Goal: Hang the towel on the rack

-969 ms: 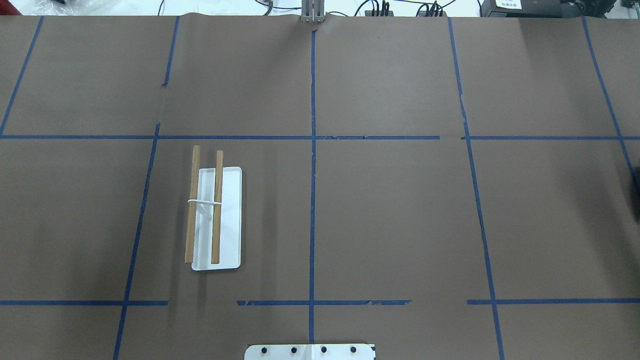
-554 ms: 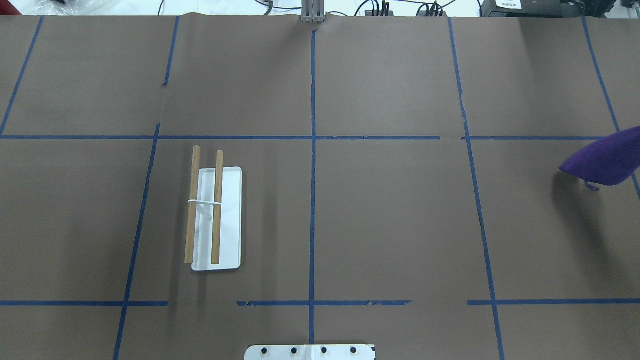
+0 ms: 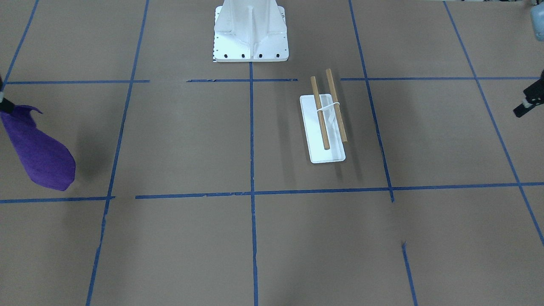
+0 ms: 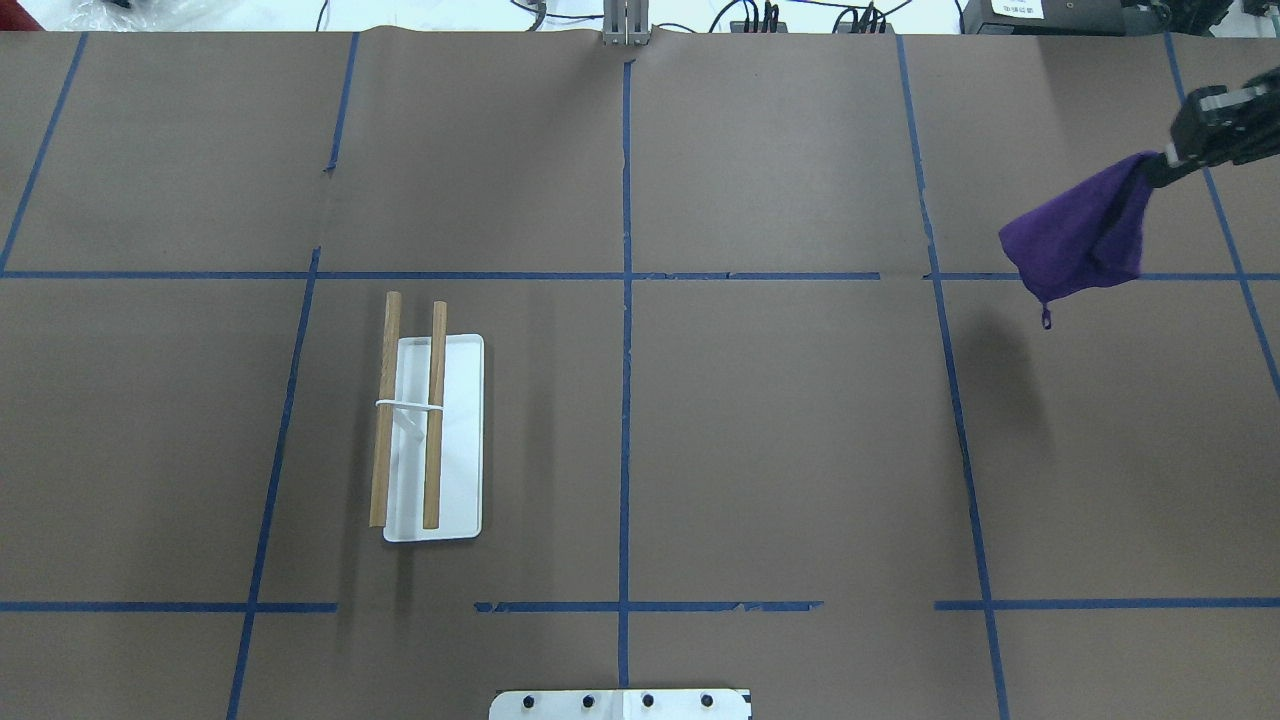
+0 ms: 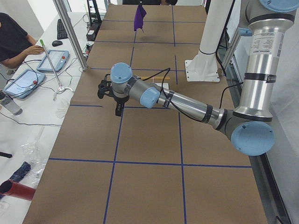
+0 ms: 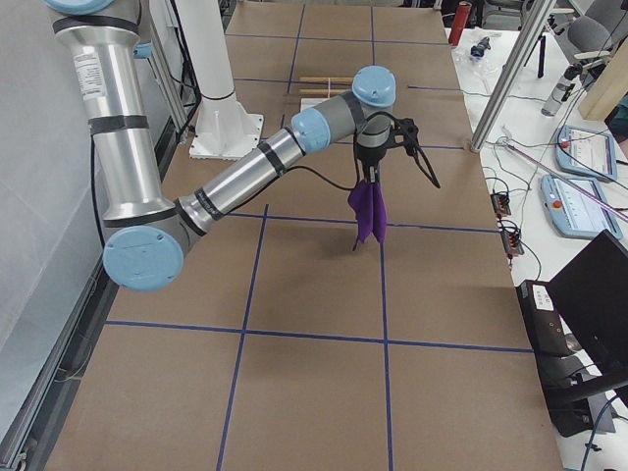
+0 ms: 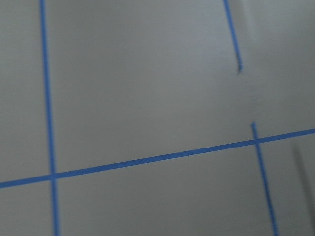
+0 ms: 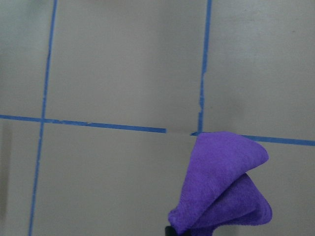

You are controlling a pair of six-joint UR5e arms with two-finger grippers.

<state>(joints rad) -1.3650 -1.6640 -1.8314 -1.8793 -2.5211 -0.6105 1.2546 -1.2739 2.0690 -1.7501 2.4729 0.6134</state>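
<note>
The deep purple towel [image 4: 1078, 240] hangs bunched from my right gripper [image 4: 1152, 168] above the far right of the table. The gripper is shut on the towel's upper corner. The towel also shows in the front-facing view [image 3: 38, 148], the exterior right view [image 6: 371, 214] and the right wrist view [image 8: 221, 191]. The rack stands on the left half, its white base [image 4: 460, 440] bearing two wooden rods [image 4: 383, 410]; it also shows in the front-facing view [image 3: 313, 131]. My left gripper [image 3: 525, 106] shows partly at that view's right edge, far from the rack; I cannot tell its state.
The white robot pedestal [image 3: 250, 29] stands at the near table edge. Blue tape lines [image 4: 626, 300] cross the brown table cover. An aluminium post [image 5: 70, 35] and operators' tablets [image 5: 52, 59] are beyond the table's far edge.
The towel has come into the overhead view from the right edge, carried by my right gripper, and moved left and toward the far side. The rack has not moved.
</note>
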